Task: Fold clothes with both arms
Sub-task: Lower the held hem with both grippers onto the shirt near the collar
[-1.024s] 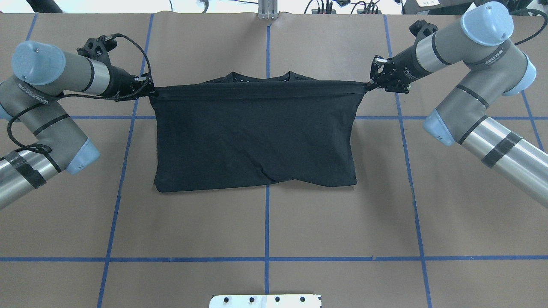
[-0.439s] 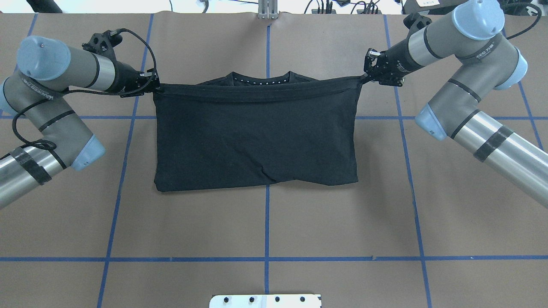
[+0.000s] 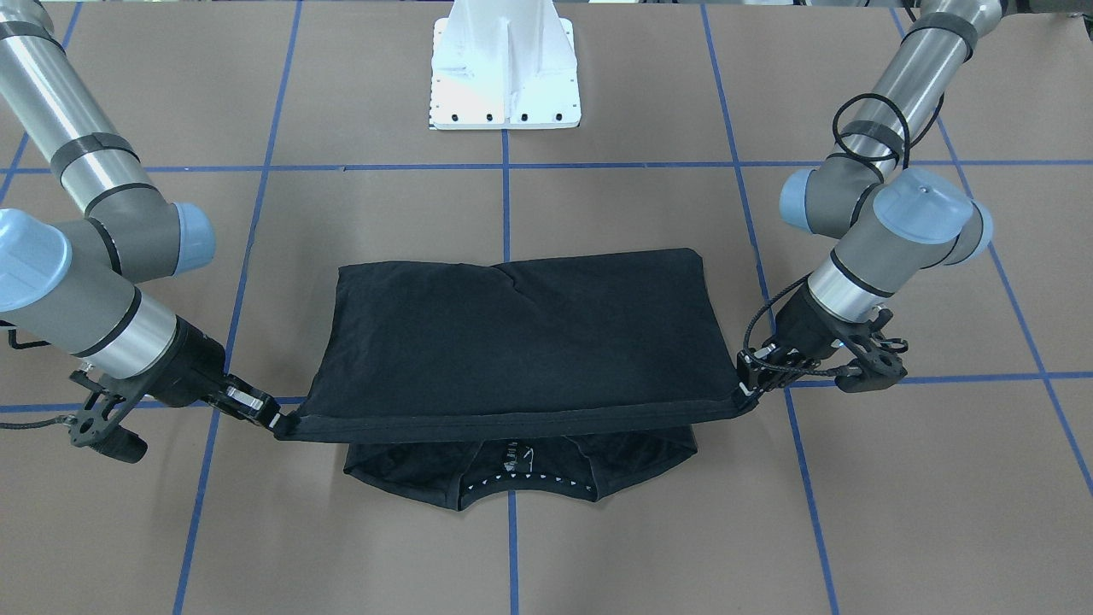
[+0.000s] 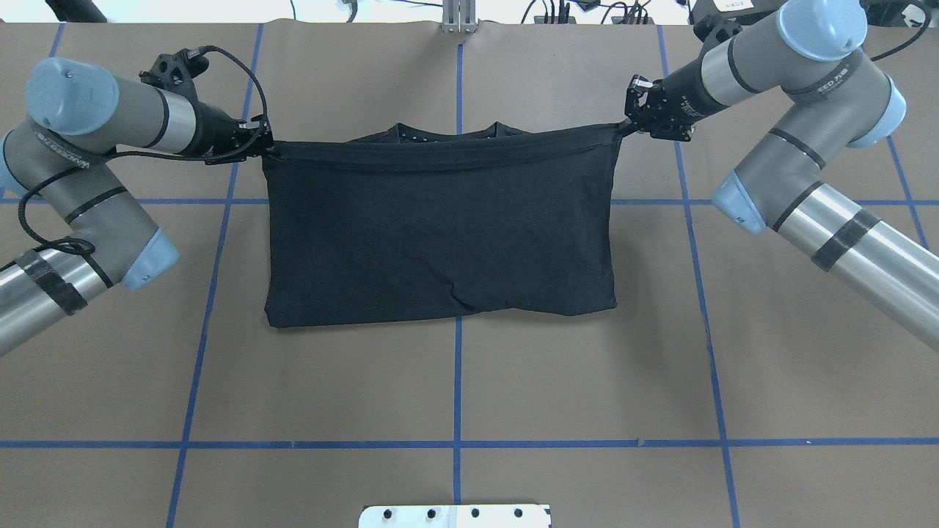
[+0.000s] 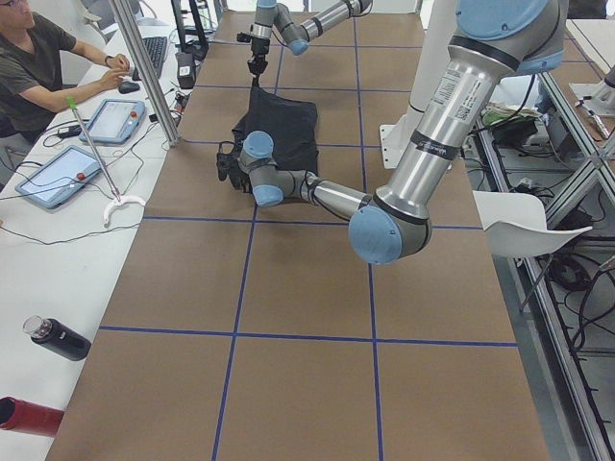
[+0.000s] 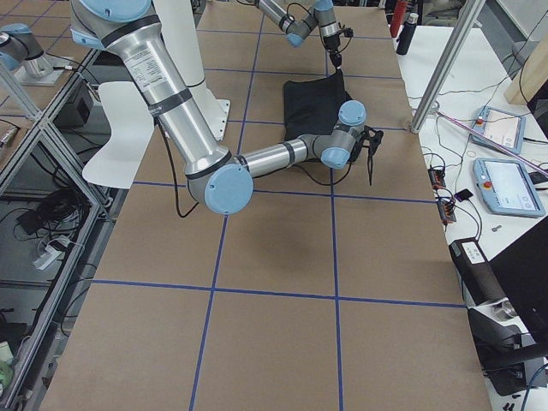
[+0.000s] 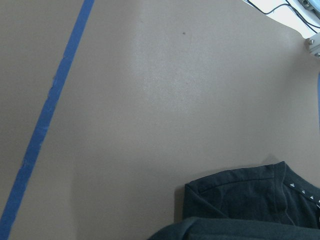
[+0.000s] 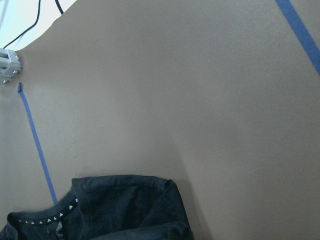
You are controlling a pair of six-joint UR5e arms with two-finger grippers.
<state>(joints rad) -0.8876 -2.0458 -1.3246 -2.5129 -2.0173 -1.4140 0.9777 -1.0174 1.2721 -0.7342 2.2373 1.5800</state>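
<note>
Left end effector (image 4: 265,144) and right end effector (image 4: 625,127) clamp the T-shirt (image 4: 440,235) over a blue-taped brown table (image 4: 587,381).

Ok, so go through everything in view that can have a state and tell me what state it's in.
T-shirt: folded over, plain black side up, far edge lifted and stretched taut.
collar: lying flat on the table, just past the lifted edge.
left gripper: shut on one corner of the lifted edge.
right gripper: shut on the other corner.
</note>
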